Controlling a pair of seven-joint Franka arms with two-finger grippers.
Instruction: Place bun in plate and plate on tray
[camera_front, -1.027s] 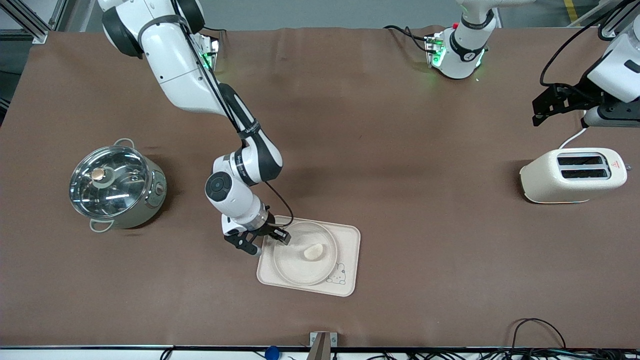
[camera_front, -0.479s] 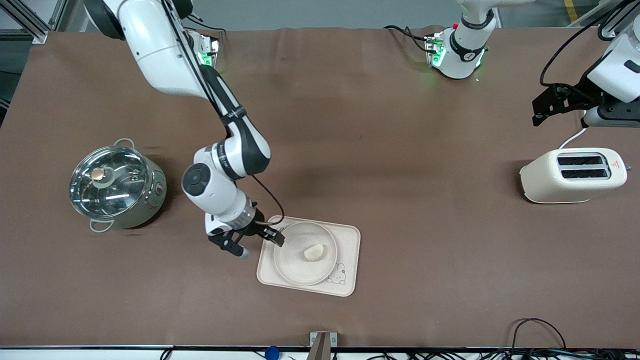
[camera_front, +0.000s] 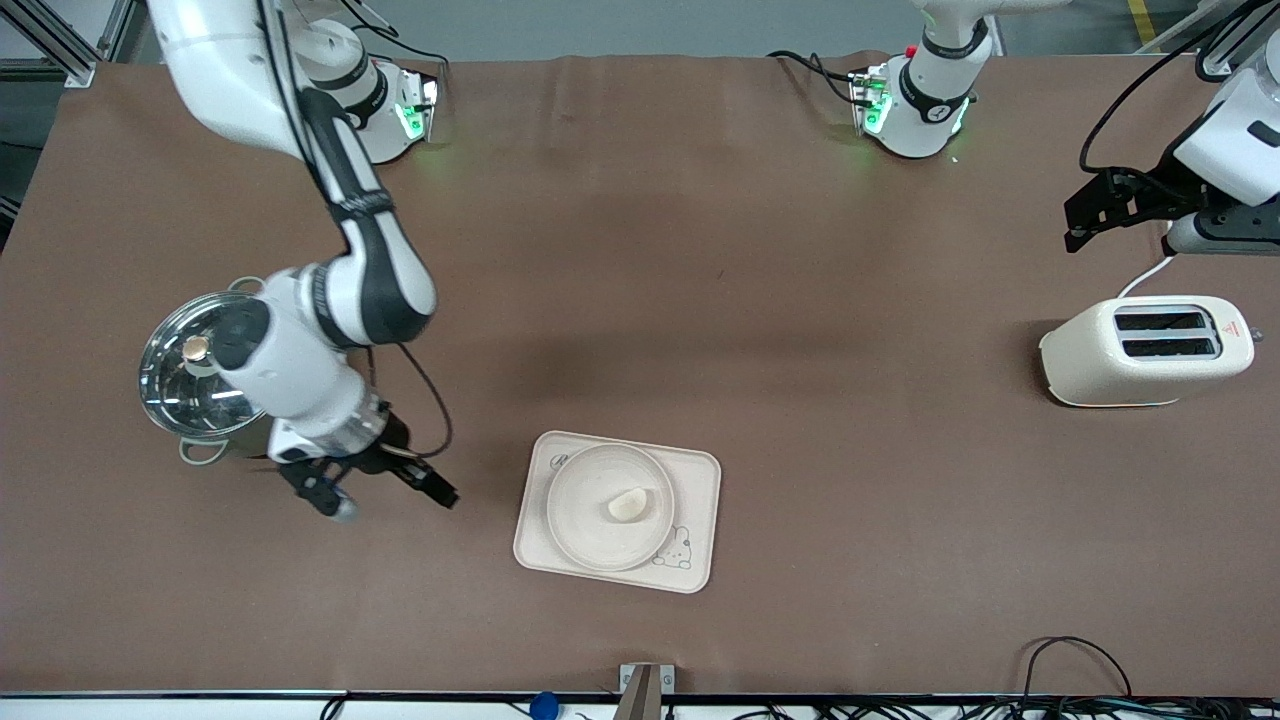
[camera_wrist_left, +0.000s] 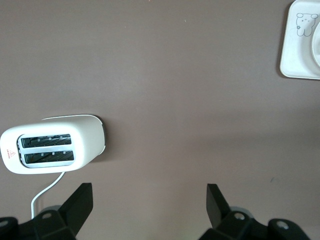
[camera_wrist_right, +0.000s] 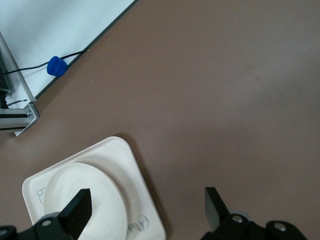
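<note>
Brown table (camera_front: 700, 300) bore bun (camera_front: 628, 504) on plate (camera_front: 600, 535) on tray (camera_front: 700, 470), apart from empty spread right gripper (camera_front: 385, 495); left gripper (camera_front: 1085, 215) waited, spread.

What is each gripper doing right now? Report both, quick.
Left gripper: open, empty, hanging over the table by the toaster.
Right gripper: open, empty, over bare table between the pot and the tray.

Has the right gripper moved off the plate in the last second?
Yes. The right gripper has left the plate and tray, now open over bare table near the pot.
</note>
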